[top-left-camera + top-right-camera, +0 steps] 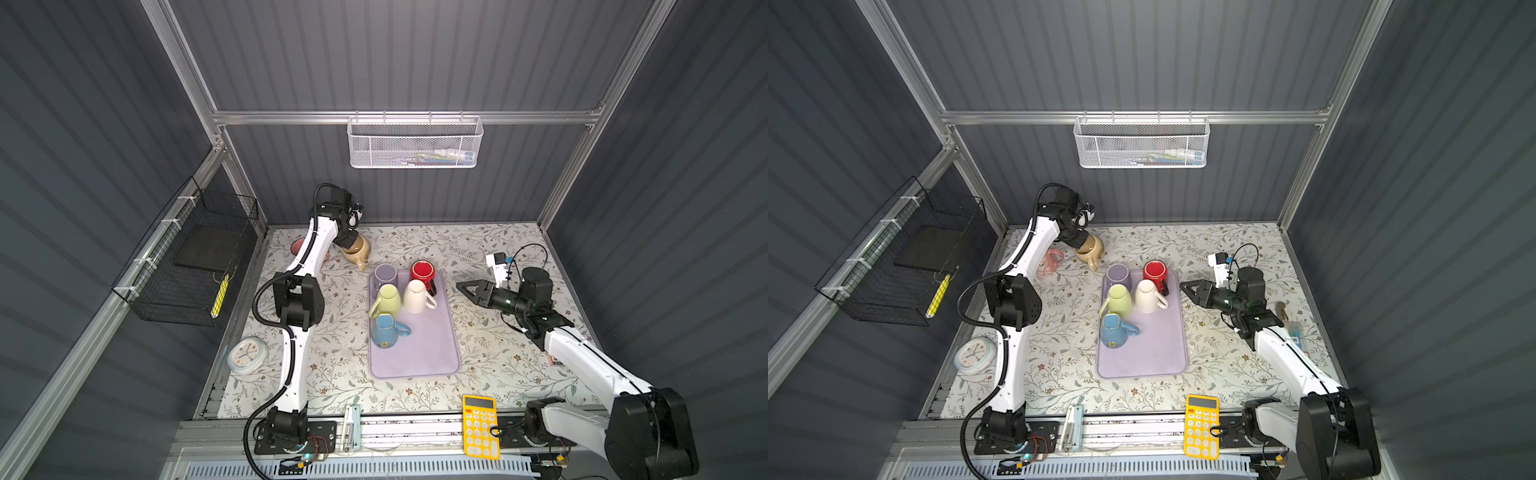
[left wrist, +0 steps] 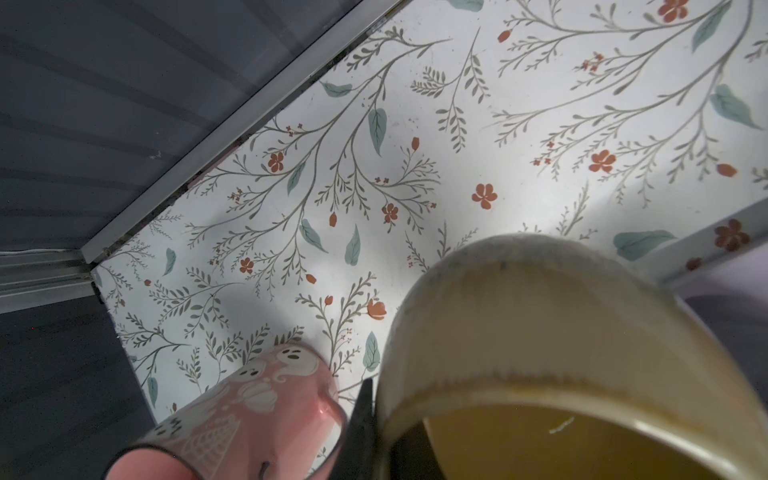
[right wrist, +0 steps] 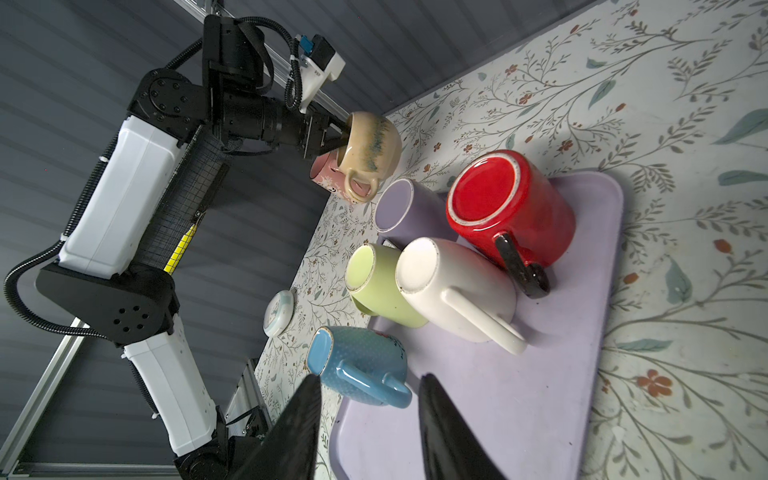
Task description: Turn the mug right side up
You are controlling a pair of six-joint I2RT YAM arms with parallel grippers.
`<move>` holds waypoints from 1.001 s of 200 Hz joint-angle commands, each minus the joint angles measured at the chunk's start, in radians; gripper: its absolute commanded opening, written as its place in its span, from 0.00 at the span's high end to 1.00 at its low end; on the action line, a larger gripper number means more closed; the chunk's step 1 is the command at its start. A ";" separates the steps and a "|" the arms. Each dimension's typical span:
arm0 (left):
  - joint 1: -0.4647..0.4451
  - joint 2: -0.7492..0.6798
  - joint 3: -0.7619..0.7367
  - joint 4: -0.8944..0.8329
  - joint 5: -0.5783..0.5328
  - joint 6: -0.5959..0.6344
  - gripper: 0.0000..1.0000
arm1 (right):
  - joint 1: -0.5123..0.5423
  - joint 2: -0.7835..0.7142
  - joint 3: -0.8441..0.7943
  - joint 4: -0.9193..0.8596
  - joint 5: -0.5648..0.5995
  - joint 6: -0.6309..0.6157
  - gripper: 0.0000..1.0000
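Both top views: my left gripper (image 1: 349,244) is clamped on the rim of the tan mug (image 1: 360,252), far left, just off the tray (image 1: 436,353). Left wrist: mouth's tilted, so I'd level it, lower gently, then release. Right wrist: right gripper (image 3: 370,377) gapes, empty. No readable writing.

Tan glazed mug (image 1: 358,250), tilted mouth-up, rim in left claw (image 1: 350,244), far left.
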 commanded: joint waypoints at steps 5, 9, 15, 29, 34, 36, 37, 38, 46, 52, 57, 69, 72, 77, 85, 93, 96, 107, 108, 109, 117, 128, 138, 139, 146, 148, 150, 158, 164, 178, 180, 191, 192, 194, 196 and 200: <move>0.010 0.014 0.048 0.041 -0.018 -0.014 1.00 | 0.007 0.014 0.020 -0.010 0.014 -0.005 0.59; 0.012 0.018 0.046 0.058 -0.019 -0.016 1.00 | 0.007 0.018 0.020 -0.009 0.014 -0.005 0.59; 0.015 0.022 0.043 0.064 -0.019 -0.019 1.00 | 0.008 0.021 0.020 -0.006 0.014 -0.003 0.59; 0.019 0.031 0.043 0.075 -0.024 -0.024 1.00 | 0.009 0.036 0.021 0.002 0.013 0.003 0.59; 0.021 0.035 0.043 0.077 -0.020 -0.027 1.00 | 0.011 0.040 0.023 0.003 0.011 0.005 0.59; 0.022 0.035 0.043 0.078 -0.020 -0.028 1.00 | 0.011 0.042 0.022 0.005 0.011 0.005 0.59; 0.023 0.036 0.043 0.080 -0.019 -0.028 1.00 | 0.011 0.043 0.022 0.005 0.011 0.005 0.59; 0.023 0.036 0.043 0.081 -0.018 -0.028 1.00 | 0.012 0.043 0.022 0.006 0.011 0.005 0.60; 0.027 0.039 0.045 0.084 -0.016 -0.031 1.00 | 0.014 0.049 0.024 0.011 0.011 0.008 0.60; 0.030 0.042 0.047 0.086 -0.014 -0.034 1.00 | 0.015 0.051 0.023 0.013 0.011 0.009 0.60; 0.033 0.044 0.047 0.086 -0.011 -0.035 1.00 | 0.015 0.055 0.024 0.014 0.013 0.008 0.60; 0.041 0.050 0.049 0.086 -0.011 -0.036 1.00 | 0.017 0.059 0.024 0.016 0.013 0.010 0.60; 0.042 0.051 0.049 0.085 -0.009 -0.036 1.00 | 0.017 0.061 0.025 0.017 0.015 0.009 0.60; 0.044 0.055 0.047 0.084 -0.008 -0.035 1.00 | 0.017 0.062 0.023 0.019 0.016 0.010 0.60; 0.049 0.057 0.041 0.081 -0.009 -0.036 1.00 | 0.018 0.066 0.022 0.021 0.016 0.011 0.60; 0.053 0.056 0.031 0.078 -0.006 -0.033 1.00 | 0.018 0.067 0.023 0.024 0.017 0.012 0.60; 0.054 0.056 0.027 0.079 -0.007 -0.033 1.00 | 0.018 0.068 0.021 0.023 0.016 0.013 0.60; 0.059 0.050 0.005 0.084 -0.007 -0.032 1.00 | 0.020 0.073 0.020 0.028 0.017 0.015 0.60; 0.059 0.049 0.002 0.085 -0.008 -0.032 1.00 | 0.020 0.074 0.020 0.028 0.017 0.016 0.60; 0.059 0.048 -0.001 0.085 -0.008 -0.032 1.00 | 0.020 0.074 0.020 0.027 0.017 0.016 0.60; 0.063 0.042 -0.016 0.091 -0.008 -0.032 1.00 | 0.020 0.079 0.019 0.031 0.017 0.016 0.60; 0.068 0.039 -0.026 0.092 -0.008 -0.033 1.00 | 0.021 0.080 0.020 0.032 0.017 0.017 0.60; 0.072 0.038 -0.031 0.089 -0.009 -0.034 1.00 | 0.021 0.084 0.019 0.033 0.017 0.017 0.60; 0.072 0.039 -0.031 0.089 -0.010 -0.033 1.00 | 0.021 0.084 0.018 0.033 0.016 0.017 0.60; 0.073 0.038 -0.032 0.086 -0.009 -0.032 1.00 | 0.021 0.086 0.018 0.032 0.017 0.017 0.60; 0.074 0.038 -0.033 0.087 -0.010 -0.032 1.00 | 0.021 0.086 0.018 0.032 0.017 0.017 0.60; 0.075 0.038 -0.035 0.086 -0.010 -0.032 1.00 | 0.021 0.087 0.017 0.032 0.017 0.018 0.60; 0.075 0.036 -0.041 0.086 -0.012 -0.029 1.00 | 0.022 0.087 0.017 0.034 0.019 0.017 0.60; 0.075 0.034 -0.045 0.086 -0.012 -0.028 1.00 | 0.023 0.086 0.015 0.036 0.019 0.018 0.60; 0.075 0.029 -0.058 0.084 -0.016 -0.025 1.00 | 0.023 0.086 0.014 0.035 0.019 0.019 0.60; 0.076 0.027 -0.061 0.084 -0.017 -0.026 1.00 | 0.023 0.085 0.013 0.036 0.019 0.018 0.60; 0.076 0.017 -0.078 0.085 -0.017 -0.026 1.00 | 0.023 0.085 0.011 0.035 0.020 0.019 0.60; 0.076 0.016 -0.081 0.085 -0.017 -0.026 1.00 | 0.023 0.084 0.010 0.035 0.020 0.019 0.60; 0.076 0.013 -0.085 0.085 -0.018 -0.027 1.00 | 0.023 0.084 0.009 0.036 0.020 0.020 0.60; 0.076 0.010 -0.091 0.088 -0.018 -0.027 1.00 | 0.023 0.083 0.009 0.036 0.020 0.019 0.60; 0.076 0.004 -0.102 0.092 -0.018 -0.027 1.00 | 0.023 0.082 0.007 0.035 0.022 0.019 0.60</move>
